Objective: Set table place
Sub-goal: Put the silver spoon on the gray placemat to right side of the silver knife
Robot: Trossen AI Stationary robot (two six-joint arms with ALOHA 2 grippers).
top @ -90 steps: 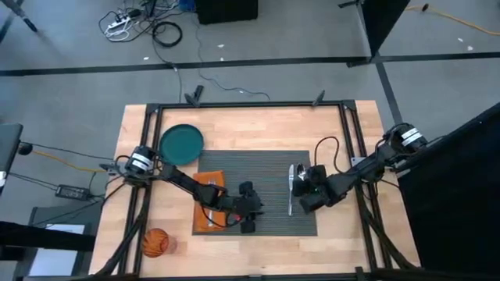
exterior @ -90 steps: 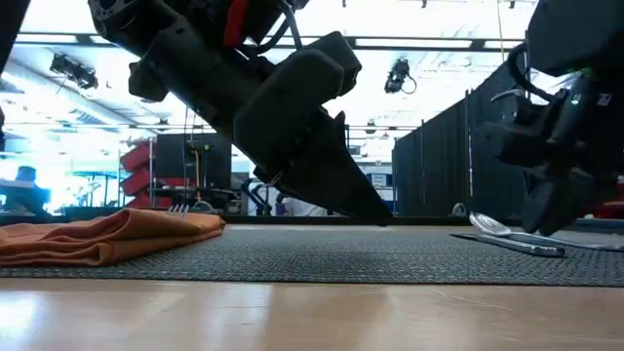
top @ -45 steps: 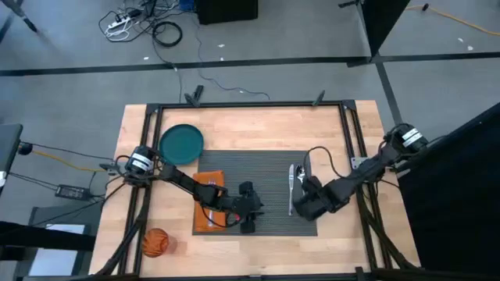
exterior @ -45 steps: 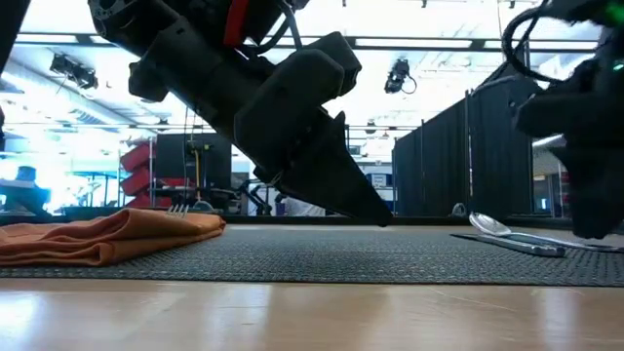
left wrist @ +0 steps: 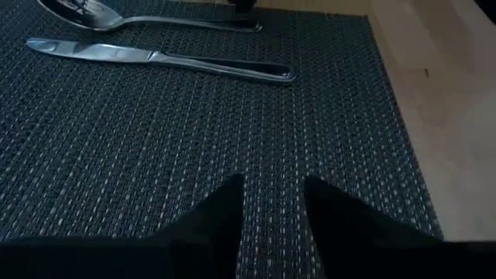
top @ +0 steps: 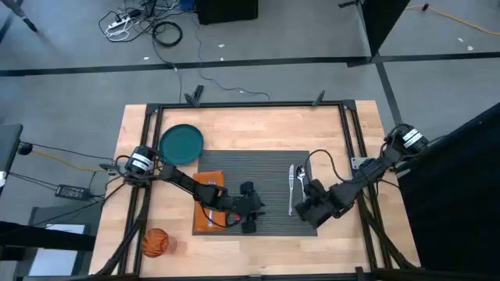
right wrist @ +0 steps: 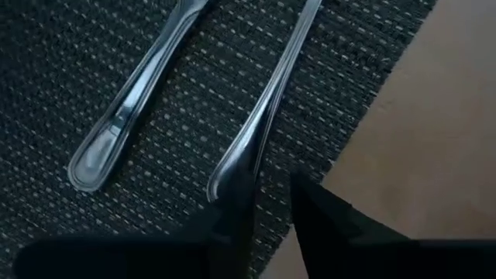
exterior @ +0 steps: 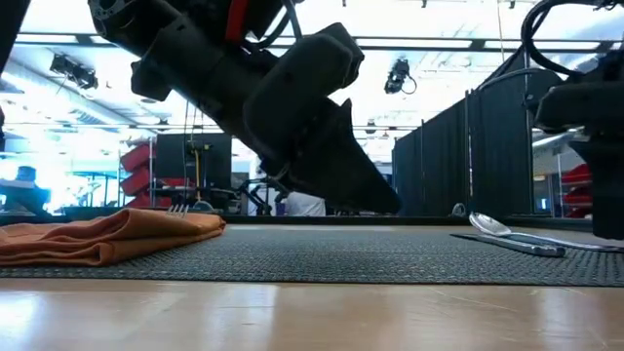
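Now | L gripper (left wrist: 271, 213) jaws slightly apart, empty, over placemat (left wrist: 155, 139) | R gripper (right wrist: 271, 205) jaws narrow gap, empty, by spoon (right wrist: 267, 108)

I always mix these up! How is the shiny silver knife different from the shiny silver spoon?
The silver knife has a flat, pointed blade; the silver spoon ends in a round bowl. The spoon lies nearer the dark grey placemat's right edge than the knife. Both lie flat, side by side.

Orange napkin (exterior: 107, 237) on mat (exterior: 322, 255) (spoon (exterior: 507, 230) opp. end)
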